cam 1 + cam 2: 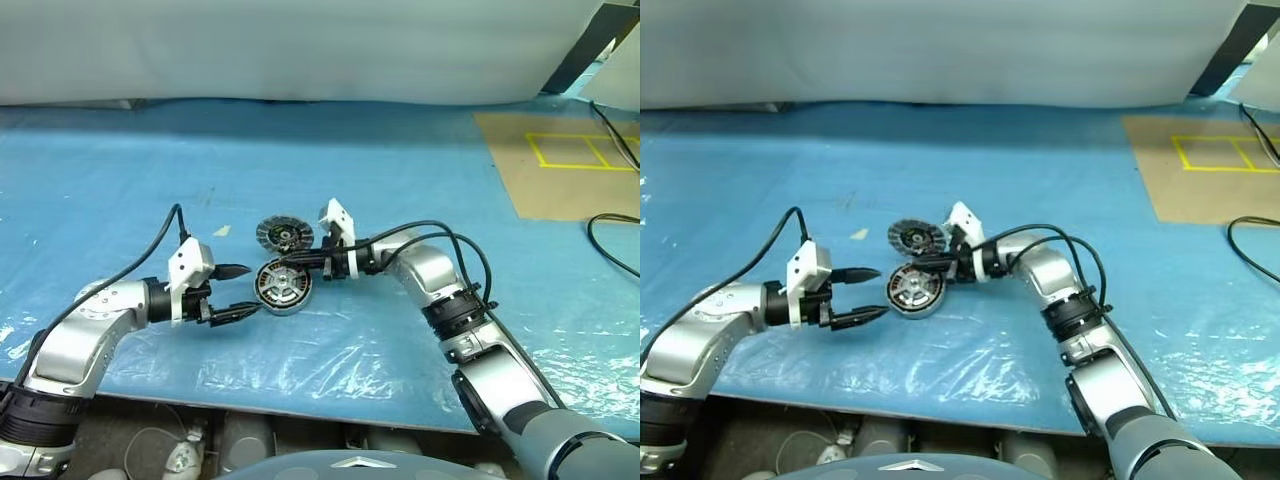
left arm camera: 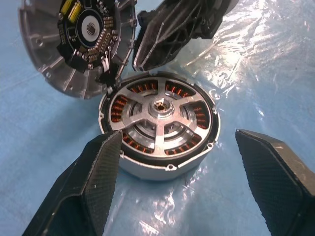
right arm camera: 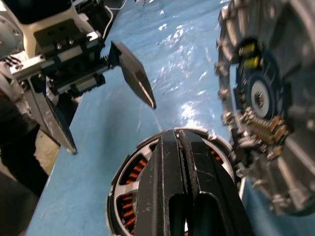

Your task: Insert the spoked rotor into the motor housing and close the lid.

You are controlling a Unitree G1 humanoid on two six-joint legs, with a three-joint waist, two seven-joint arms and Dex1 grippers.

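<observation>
The motor housing (image 1: 283, 287) lies flat on the blue sheet, copper windings showing. The spoked rotor (image 2: 160, 132) sits inside it. The lid (image 1: 283, 235) stands tilted just behind the housing, its inner side with a circuit board (image 2: 81, 37) facing out and its lower edge against the housing's rim. My right gripper (image 1: 287, 262) is shut and empty; its joined fingers (image 3: 179, 167) reach over the housing's top, close beside the lid. My left gripper (image 1: 243, 291) is open beside the housing, well higher than it, its fingers (image 2: 93, 182) apart and touching nothing.
A brown board (image 1: 560, 165) with yellow tape squares lies at the back right, and a black cable (image 1: 610, 240) loops beside it. A small pale scrap (image 1: 221, 230) lies left of the lid. The table's front edge (image 1: 300, 410) runs close below my arms.
</observation>
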